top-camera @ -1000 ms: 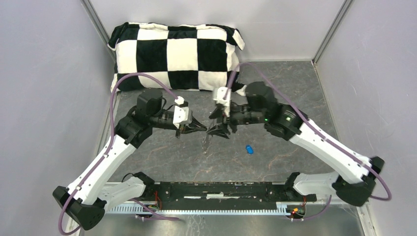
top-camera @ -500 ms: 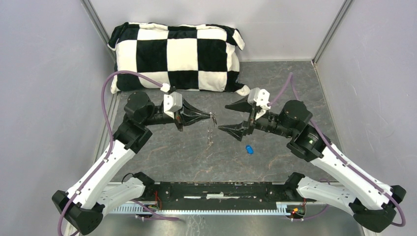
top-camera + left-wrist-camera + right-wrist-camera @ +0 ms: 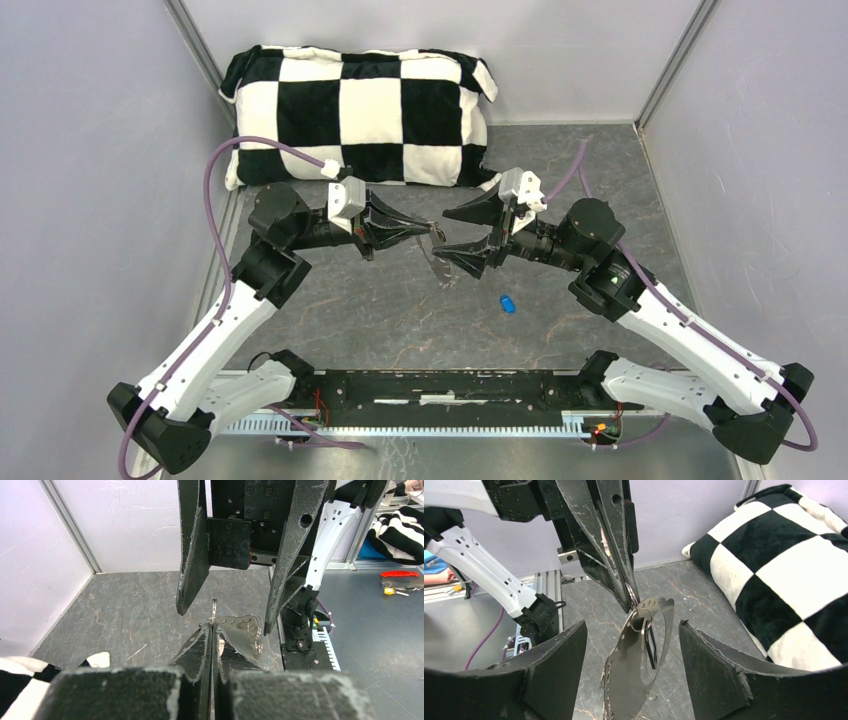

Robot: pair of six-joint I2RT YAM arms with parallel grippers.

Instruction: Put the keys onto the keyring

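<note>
1. The left fingers [image 3: 422,233] are closed on the keyring [image 3: 626,680], which is held hanging above the counter [image 3: 360,310].
2. The right fingers [image 3: 475,209] are spread open, one on either side of it.
3. The blue key [image 3: 508,303] is seen lying on the counter.

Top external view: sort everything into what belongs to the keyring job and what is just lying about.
Job in hand:
keyring, hanging from the shut left gripper
blue-headed key, loose on the table
right gripper, open

Lying about:
checked pillow
</note>
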